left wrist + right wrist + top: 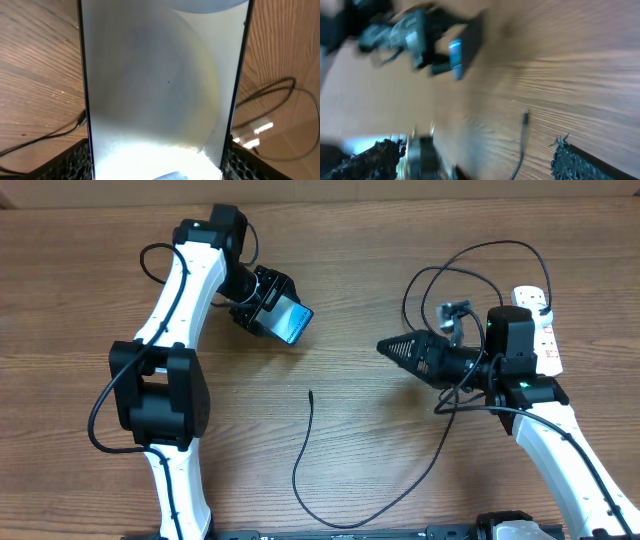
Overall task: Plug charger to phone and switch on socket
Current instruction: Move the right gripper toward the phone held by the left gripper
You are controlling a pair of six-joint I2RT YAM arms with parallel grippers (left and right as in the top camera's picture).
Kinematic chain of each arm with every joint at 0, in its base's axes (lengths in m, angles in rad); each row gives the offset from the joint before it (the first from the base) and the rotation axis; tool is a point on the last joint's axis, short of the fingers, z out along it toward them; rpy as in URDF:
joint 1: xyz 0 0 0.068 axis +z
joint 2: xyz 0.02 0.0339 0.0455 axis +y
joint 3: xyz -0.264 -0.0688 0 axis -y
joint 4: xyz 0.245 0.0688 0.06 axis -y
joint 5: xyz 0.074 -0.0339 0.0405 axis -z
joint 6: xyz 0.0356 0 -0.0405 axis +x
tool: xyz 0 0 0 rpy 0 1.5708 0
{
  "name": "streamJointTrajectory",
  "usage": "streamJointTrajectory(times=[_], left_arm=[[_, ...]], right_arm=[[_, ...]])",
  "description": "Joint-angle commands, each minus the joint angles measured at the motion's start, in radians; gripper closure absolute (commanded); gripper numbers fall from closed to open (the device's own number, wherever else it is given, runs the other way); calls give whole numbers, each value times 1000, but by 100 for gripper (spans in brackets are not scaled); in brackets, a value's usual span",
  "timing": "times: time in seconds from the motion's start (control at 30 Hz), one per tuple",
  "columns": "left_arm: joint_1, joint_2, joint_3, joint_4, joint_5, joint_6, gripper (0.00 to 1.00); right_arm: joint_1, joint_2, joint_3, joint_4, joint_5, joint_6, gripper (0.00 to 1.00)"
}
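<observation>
My left gripper (268, 308) is shut on the phone (293, 322) and holds it off the table, its blue screen tilted. In the left wrist view the phone (160, 75) fills the frame between both fingers. The charger's black cable lies loose on the table, its connector tip (310, 391) below the phone. It curves down and back toward the right arm. My right gripper (392, 348) hovers right of the tip, pointing left, fingers apart and empty. The blurred right wrist view shows the tip (524, 117) and the phone (465, 47). The socket (541, 330) lies at the far right.
Black cable loops (470, 270) arch over the table beside the socket, behind my right arm. The left arm's base links (160, 395) stand at the left. The wooden table (380, 470) is bare around the cable's lower curve (340, 525).
</observation>
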Motion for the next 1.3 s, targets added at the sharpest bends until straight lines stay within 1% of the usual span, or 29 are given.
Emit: streamJointTrajectory(times=[0.0,0.2,0.37,0.5,0.67,0.83,1.27], left_arm=[[-30,-6,29,1,-32,-102,96],[-84,-6,29,3,-36,-199,96],[-140,-6,29,28,-35,-230,96],[-191,-6,29,31,-35,-269,96],[-247,-6,29,35,-34,-322,96],[-296,-6,29,39,-20,-324,96],[-370,-6,29,42,-1,-430,96]], right_arm=[[26,0,25,-1,187,154,0],[86,0,25,27,188,158,0],[115,0,25,58,191,159,0],[129,0,25,53,217,191,0],[167,0,25,48,282,195,0],[201,0,25,5,386,195,0],[206,2,21,-16,446,200,0]])
